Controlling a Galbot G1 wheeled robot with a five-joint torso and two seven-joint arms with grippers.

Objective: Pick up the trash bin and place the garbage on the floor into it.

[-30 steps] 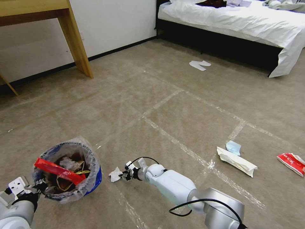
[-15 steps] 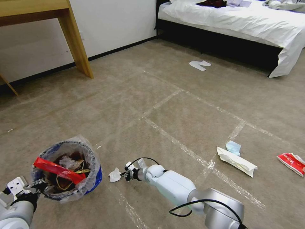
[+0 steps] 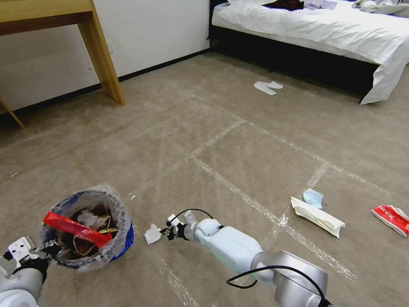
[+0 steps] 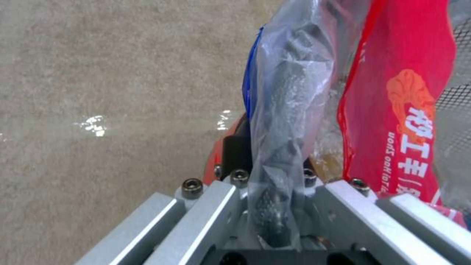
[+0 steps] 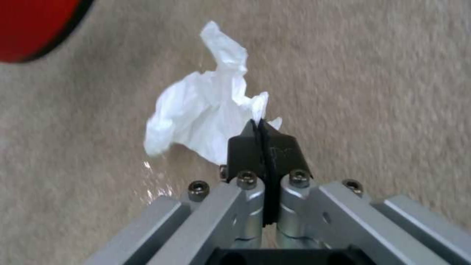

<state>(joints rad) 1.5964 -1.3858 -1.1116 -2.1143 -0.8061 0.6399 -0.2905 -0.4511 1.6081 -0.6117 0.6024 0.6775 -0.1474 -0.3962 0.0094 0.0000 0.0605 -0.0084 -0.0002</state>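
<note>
The trash bin (image 3: 122, 212), blue with a crinkly clear liner, is at lower left with my left gripper (image 3: 50, 248) shut on its near rim. In the left wrist view the gripper (image 4: 273, 165) pinches the liner-covered rim of the trash bin (image 4: 287, 95), beside a red wrapper strip (image 4: 400, 110) sticking out of the bin. My right gripper (image 3: 165, 233) is shut on a corner of a crumpled white tissue (image 3: 152, 234) just right of the bin. The right wrist view has the gripper (image 5: 259, 129) closed on the tissue (image 5: 196, 114). Garbage on the carpet: white packet (image 3: 317, 216), blue mask (image 3: 313, 198), red-white packet (image 3: 392, 218).
A wooden table leg (image 3: 102, 55) stands at the back left by the wall. A bed (image 3: 324, 30) with white sheets is at the back right, with a white flat item (image 3: 267, 87) on the floor before it. Tape lines cross the open carpet.
The bin and my left gripper have shifted slightly left and toward me. My right gripper, holding the tissue, has edged a little left.
</note>
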